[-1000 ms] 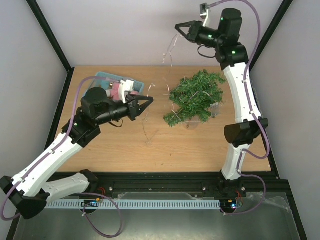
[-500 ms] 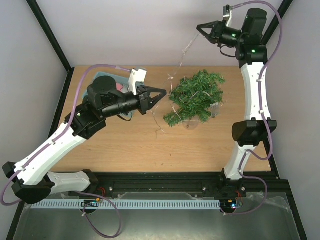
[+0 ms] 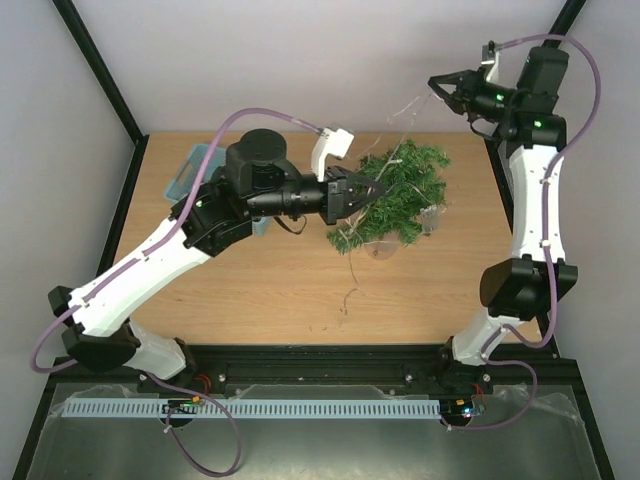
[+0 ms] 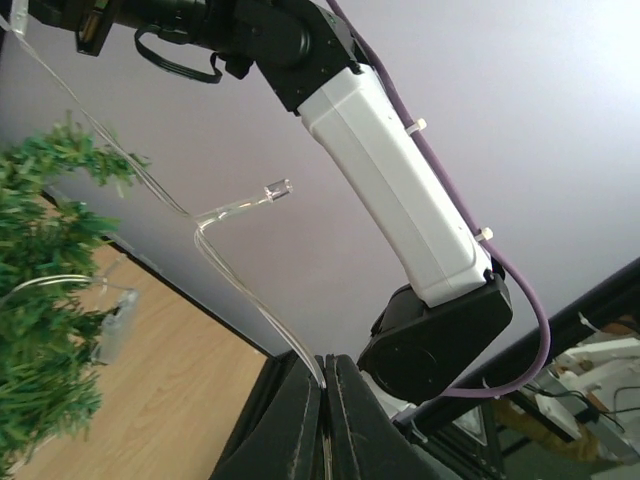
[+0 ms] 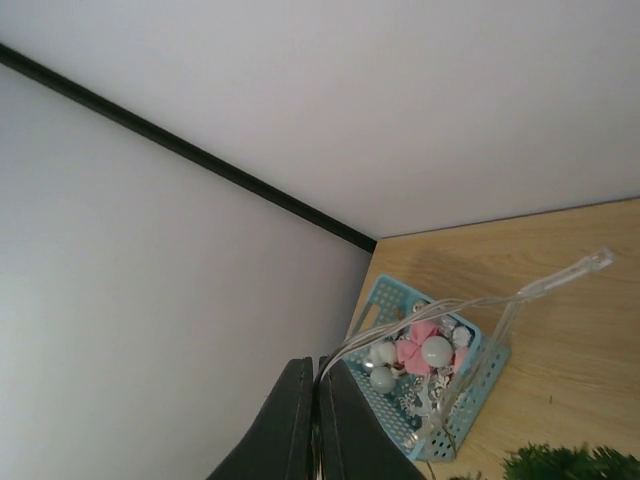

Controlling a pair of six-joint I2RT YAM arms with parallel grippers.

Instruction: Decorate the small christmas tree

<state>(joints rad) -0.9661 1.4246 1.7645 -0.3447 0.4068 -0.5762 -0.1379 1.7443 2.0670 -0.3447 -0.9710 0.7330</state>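
Note:
The small christmas tree (image 3: 400, 195), bushy dark green, stands at the table's right back; it also shows at the left of the left wrist view (image 4: 40, 330). A clear light string (image 3: 400, 112) runs from my right gripper (image 3: 437, 84), held high over the back edge, down past the tree to my left gripper (image 3: 383, 190), which is close against the tree's left side. Both grippers are shut on the string (image 4: 235, 205), (image 5: 470, 300). A loose end (image 3: 349, 290) hangs down to the table.
A teal basket (image 5: 480, 375) with pink, white and silver ornaments sits at the back left, mostly hidden behind my left arm (image 3: 200, 215) in the top view. Black frame posts rise at the back corners.
My left gripper has swung right from beside the basket to the tree, carrying the string. My right gripper has moved right and stayed high. The hanging end has trailed right.

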